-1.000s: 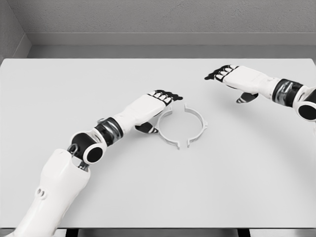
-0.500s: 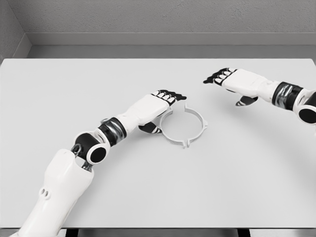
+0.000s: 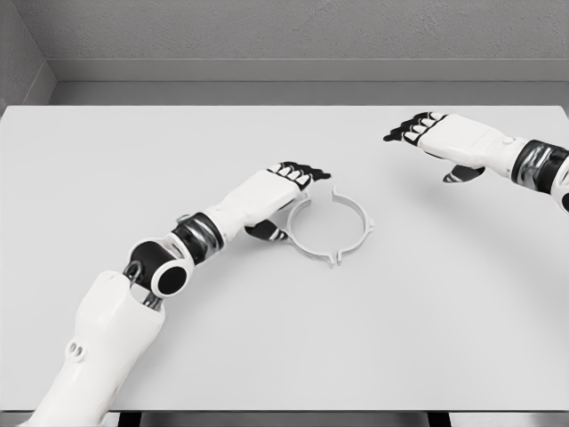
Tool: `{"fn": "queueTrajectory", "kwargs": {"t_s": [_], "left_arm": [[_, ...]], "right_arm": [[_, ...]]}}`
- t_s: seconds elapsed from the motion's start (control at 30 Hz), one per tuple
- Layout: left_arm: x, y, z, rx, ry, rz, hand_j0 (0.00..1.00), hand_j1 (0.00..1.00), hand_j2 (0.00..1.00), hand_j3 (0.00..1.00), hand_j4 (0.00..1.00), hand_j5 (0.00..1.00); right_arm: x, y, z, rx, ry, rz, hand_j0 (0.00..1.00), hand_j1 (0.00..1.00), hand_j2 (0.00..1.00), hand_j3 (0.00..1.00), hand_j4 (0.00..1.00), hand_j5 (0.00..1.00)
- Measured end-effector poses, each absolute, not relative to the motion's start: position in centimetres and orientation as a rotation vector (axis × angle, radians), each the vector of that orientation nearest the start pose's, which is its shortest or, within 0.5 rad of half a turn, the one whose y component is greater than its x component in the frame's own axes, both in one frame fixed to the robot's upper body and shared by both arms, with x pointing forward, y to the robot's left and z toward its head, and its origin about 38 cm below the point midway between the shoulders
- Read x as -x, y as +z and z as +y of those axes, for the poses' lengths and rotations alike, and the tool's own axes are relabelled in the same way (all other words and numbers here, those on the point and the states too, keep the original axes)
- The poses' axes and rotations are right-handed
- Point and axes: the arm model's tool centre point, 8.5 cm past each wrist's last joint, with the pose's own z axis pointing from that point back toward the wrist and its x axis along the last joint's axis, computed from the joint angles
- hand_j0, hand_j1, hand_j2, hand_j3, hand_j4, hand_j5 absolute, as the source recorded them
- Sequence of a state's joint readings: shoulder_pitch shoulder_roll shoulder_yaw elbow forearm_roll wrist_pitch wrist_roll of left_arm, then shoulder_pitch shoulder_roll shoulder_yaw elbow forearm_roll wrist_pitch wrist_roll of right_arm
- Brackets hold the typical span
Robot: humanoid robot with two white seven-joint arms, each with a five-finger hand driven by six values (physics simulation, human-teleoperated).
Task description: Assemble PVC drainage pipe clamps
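Observation:
Two white half-ring clamp pieces lie set together as one ring still open at the top, the pipe clamp [image 3: 327, 227], in the middle of the white table [image 3: 284, 338]. Small tabs stick out at its top and bottom seams. My left hand [image 3: 286, 191] rests against the ring's left side, fingers stretched flat over its upper left rim and thumb below, holding nothing. My right hand [image 3: 428, 142] hovers open at the upper right, well apart from the ring, palm down with its dark fingertips pointing left.
A grey wall runs along the table's far edge. The table's near edge lies at the bottom of the view, with my left upper arm [image 3: 98, 347] over it at lower left.
The gap at the ring's lower seam has closed, so the two halves now meet. My right hand has drawn back to the right and upward. The left hand has barely shifted.

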State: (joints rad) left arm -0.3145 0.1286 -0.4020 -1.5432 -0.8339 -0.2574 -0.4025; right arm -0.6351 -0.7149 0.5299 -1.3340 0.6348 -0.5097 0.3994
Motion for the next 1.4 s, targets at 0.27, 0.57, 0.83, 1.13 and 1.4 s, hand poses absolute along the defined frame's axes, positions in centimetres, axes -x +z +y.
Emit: {"fn": "queueTrajectory", "kwargs": {"t_s": [0.27,0.57,0.83,1.13,1.4], "left_arm": [[-41.1,13.1,11.4,-0.379,-1.599,-1.643,1.0,1.0,1.0,1.0,1.0,1.0],[-41.6,12.2,11.8,-0.378,-1.598,-1.606,1.0,1.0,1.0,1.0,1.0,1.0],[-41.5,12.1,11.3,-0.362,-1.603,-1.61,1.0,1.0,1.0,1.0,1.0,1.0],[-41.4,12.1,10.3,-0.343,-1.592,-1.624,1.0,1.0,1.0,1.0,1.0,1.0],[-41.4,12.0,9.9,-0.334,-1.588,-1.626,1.0,1.0,1.0,1.0,1.0,1.0]], "right_arm": [[-46.7,20.6,-31.1,0.663,1.977,-1.367,1.0,1.0,1.0,1.0,1.0,1.0],[-46.8,20.7,-31.3,0.668,1.976,-1.364,1.0,1.0,1.0,1.0,1.0,1.0],[-46.7,20.7,-31.7,0.675,1.977,-1.354,1.0,1.0,1.0,1.0,1.0,1.0],[-46.7,20.7,-31.8,0.676,1.977,-1.353,1.0,1.0,1.0,1.0,1.0,1.0],[-46.7,20.8,-31.8,0.677,1.978,-1.351,1.0,1.0,1.0,1.0,1.0,1.0]]}}
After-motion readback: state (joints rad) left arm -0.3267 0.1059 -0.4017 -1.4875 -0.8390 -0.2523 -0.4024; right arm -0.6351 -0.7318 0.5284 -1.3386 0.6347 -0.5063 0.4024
